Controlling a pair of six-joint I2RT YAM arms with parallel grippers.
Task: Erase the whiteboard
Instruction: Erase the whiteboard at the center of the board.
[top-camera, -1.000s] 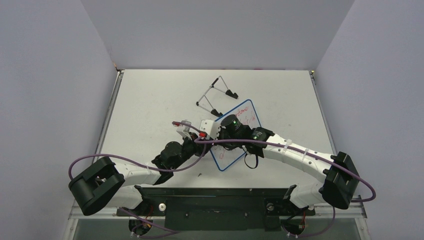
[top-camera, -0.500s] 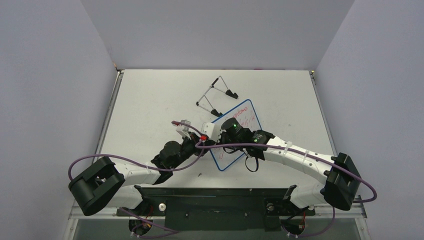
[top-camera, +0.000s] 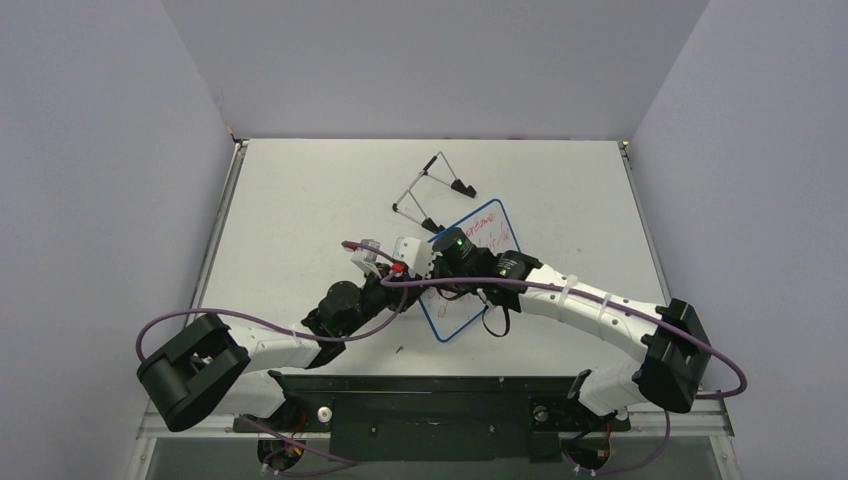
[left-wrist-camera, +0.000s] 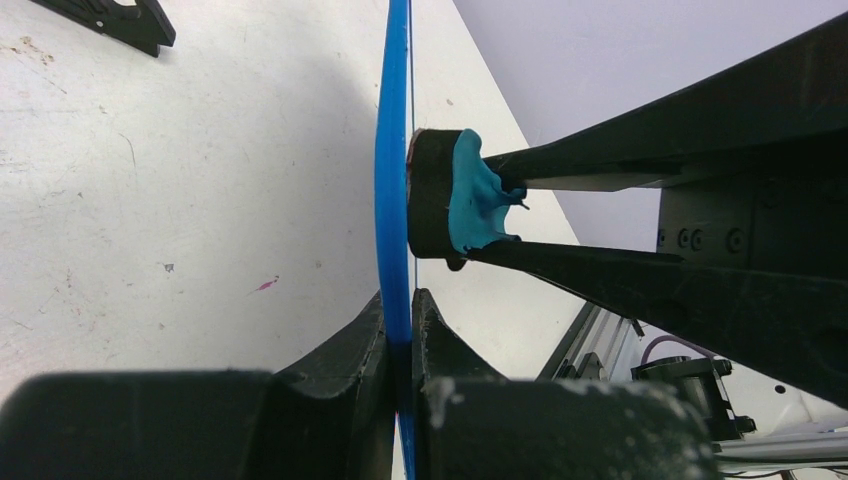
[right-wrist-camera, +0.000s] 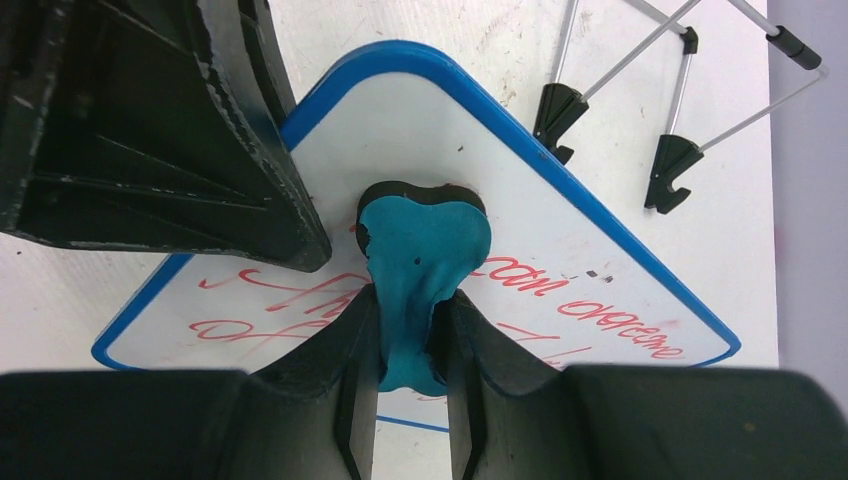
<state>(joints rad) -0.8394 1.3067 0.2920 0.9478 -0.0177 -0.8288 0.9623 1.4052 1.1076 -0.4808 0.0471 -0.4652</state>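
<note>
The whiteboard (top-camera: 495, 232) has a blue rim and red handwriting on its face (right-wrist-camera: 600, 290), and sits mid-table, tilted. My left gripper (left-wrist-camera: 400, 312) is shut on its blue edge (left-wrist-camera: 392, 190), seen edge-on in the left wrist view. My right gripper (right-wrist-camera: 410, 302) is shut on the blue eraser (right-wrist-camera: 422, 250). The eraser's dark pad (left-wrist-camera: 430, 195) presses flat against the board face near its upper corner. From above, the right gripper (top-camera: 447, 264) hides the eraser, and the left gripper (top-camera: 413, 290) is at the board's left edge.
A wire easel stand with black feet (top-camera: 430, 190) lies just behind the board, close to its far corner (right-wrist-camera: 650, 110). The two arms cross close together over the board. Grey walls enclose the table on three sides.
My right gripper has slid a little to the left across the board face with the eraser. The left gripper keeps its hold on the board's edge.
</note>
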